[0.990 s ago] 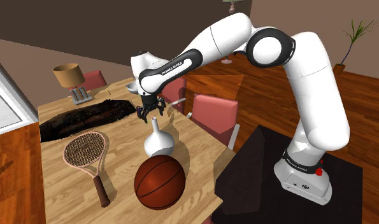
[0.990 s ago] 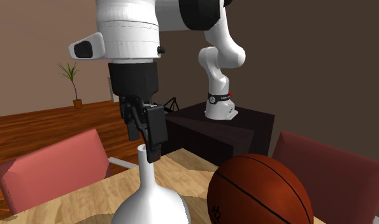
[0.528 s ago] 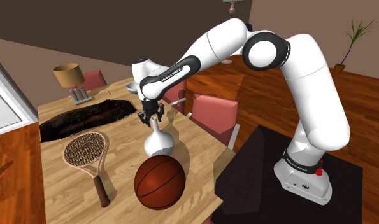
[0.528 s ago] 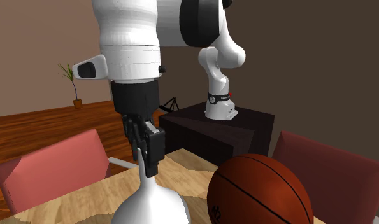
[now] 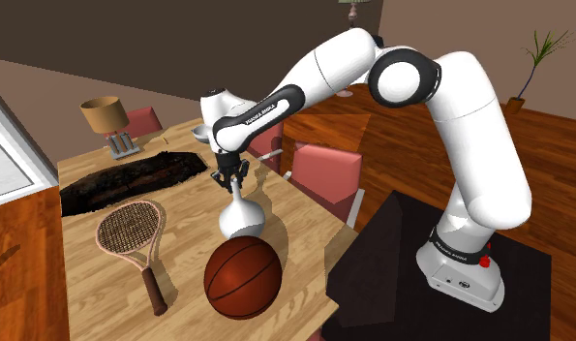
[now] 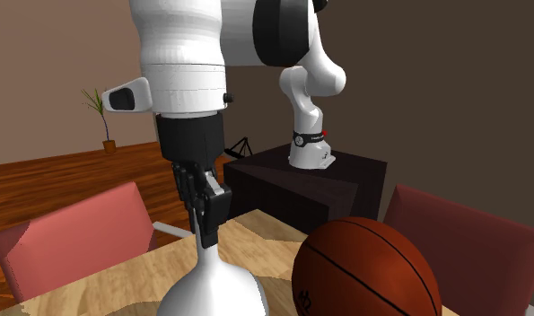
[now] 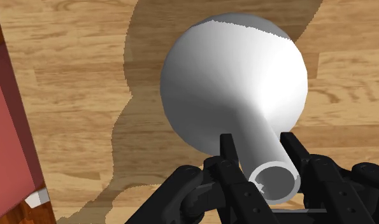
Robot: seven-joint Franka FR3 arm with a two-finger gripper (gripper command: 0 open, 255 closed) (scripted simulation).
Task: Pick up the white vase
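Note:
A white vase [image 5: 241, 222] with a round belly and a slim neck stands upright on the wooden table [image 5: 87, 283], just behind a basketball [image 5: 242, 277]. My black gripper [image 5: 231, 180] comes down from above and is shut on the vase's neck near its rim. In the wrist view the two fingers [image 7: 227, 149] clasp the neck on both sides, with the open mouth between them and the belly [image 7: 235, 89] below. In the second exterior view the gripper [image 6: 206, 223] covers the neck above the vase's belly [image 6: 211, 292].
A racket [image 5: 131, 233] lies beside the vase toward the shoulder view's left. A dark mat [image 5: 131, 178] and a lamp [image 5: 106, 120] sit farther back. Red chairs [image 5: 326, 174] line the table's right edge. The basketball [image 6: 363, 269] stands close beside the vase.
The gripper sank a little onto the vase's neck and its fingers went from wide apart to clasping the neck. The vase has stayed in place.

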